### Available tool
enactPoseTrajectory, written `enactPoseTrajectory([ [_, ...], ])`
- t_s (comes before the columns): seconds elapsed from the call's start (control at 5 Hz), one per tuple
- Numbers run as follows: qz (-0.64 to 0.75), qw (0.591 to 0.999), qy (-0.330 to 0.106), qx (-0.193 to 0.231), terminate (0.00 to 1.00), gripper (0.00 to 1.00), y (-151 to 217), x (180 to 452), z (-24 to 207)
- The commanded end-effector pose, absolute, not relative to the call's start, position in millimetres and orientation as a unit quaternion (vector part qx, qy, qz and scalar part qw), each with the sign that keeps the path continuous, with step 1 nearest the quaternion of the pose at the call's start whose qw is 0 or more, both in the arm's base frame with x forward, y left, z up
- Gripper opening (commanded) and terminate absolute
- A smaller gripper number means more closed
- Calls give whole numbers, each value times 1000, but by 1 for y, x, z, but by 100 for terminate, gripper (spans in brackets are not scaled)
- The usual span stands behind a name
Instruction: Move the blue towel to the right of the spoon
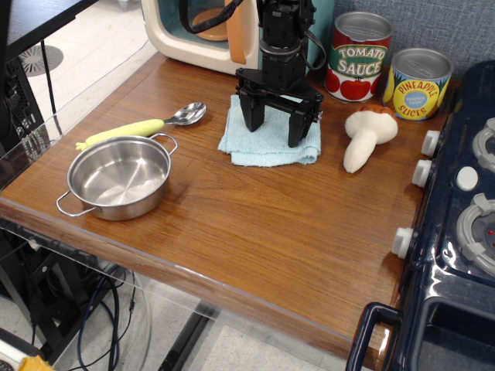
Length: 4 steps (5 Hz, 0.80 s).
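The blue towel (pixel 267 144) lies folded and flat on the wooden table, to the right of the spoon (pixel 147 124), whose yellow-green handle points left and metal bowl points right. My black gripper (pixel 275 133) stands upright over the towel with its two fingers spread wide apart, open. The fingertips (pixel 254 124) are at or just above the towel's surface; I cannot tell whether they touch it. Nothing is held between the fingers.
A two-handled steel pot (pixel 118 178) sits at the front left. A toy mushroom (pixel 367 135), a tomato sauce can (pixel 358 56) and a pineapple can (pixel 418 83) stand at the back right. A toy oven (pixel 209 31) is behind; a toy stove (pixel 456 216) borders the right.
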<state>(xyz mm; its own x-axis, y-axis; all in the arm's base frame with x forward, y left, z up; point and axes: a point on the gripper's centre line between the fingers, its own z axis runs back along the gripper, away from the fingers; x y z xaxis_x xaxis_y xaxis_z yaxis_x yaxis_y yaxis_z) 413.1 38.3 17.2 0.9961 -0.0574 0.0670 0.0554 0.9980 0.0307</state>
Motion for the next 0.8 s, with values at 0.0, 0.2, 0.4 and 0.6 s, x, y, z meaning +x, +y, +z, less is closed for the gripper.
enactPoseTrajectory([
  [0.0, -21, 993, -111, 17, 0, 100, 51, 416, 89],
  [0.2, -19, 991, -130, 22, 0, 100, 49, 403, 103],
  [0.4, -19, 991, -130, 22, 0, 100, 49, 403, 103],
  [0.6, -19, 991, -130, 22, 0, 100, 49, 403, 103],
])
